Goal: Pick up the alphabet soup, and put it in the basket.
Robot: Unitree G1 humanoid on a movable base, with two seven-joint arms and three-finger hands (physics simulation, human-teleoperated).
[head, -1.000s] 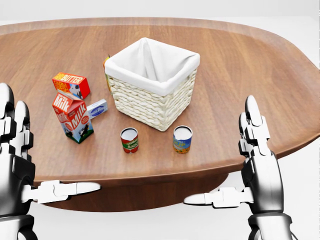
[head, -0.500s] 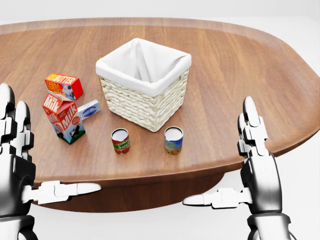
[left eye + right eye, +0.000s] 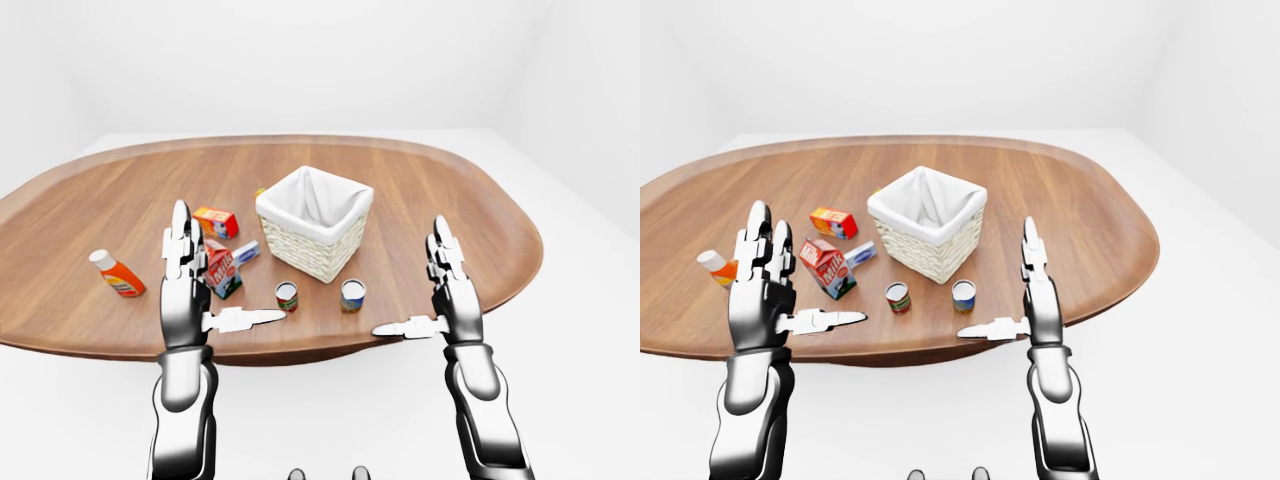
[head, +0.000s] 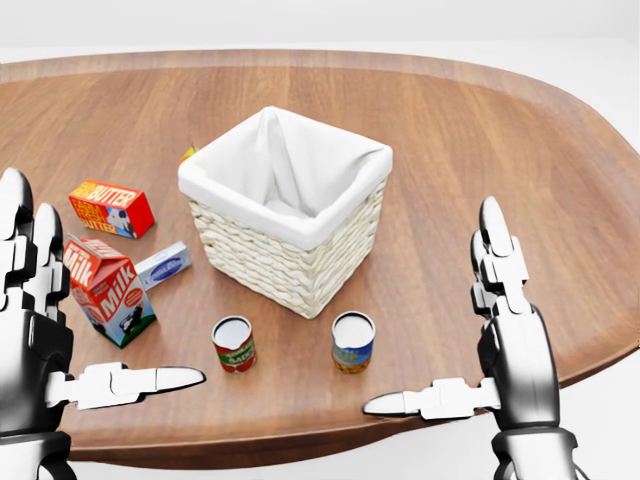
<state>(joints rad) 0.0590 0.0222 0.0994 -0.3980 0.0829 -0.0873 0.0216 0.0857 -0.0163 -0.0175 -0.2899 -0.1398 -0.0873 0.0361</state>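
Observation:
The alphabet soup (image 4: pixel 352 343), a can with a blue and yellow label, stands upright on the wooden table (image 4: pixel 480 130), just below the basket in the head view. The basket (image 4: pixel 290 262) is white wicker with a white cloth lining and looks empty. My left hand (image 4: pixel 100 295) is open at the left edge, fingers up and thumb pointing right, holding nothing. My right hand (image 4: pixel 430 305) is open to the right of the can, thumb pointing left toward it, well apart from it.
A red and green can (image 4: pixel 234 345) stands left of the soup. A milk carton (image 4: pixel 105 290), a butter box (image 4: pixel 110 208) and a small blue-white box (image 4: pixel 163 266) lie left of the basket. An orange bottle (image 3: pixel 117 273) lies further left. The table's rim runs under my hands.
The camera has moved closer to the table: basket and cans now look larger and sit lower in the head view. Both hands keep the same open pose.

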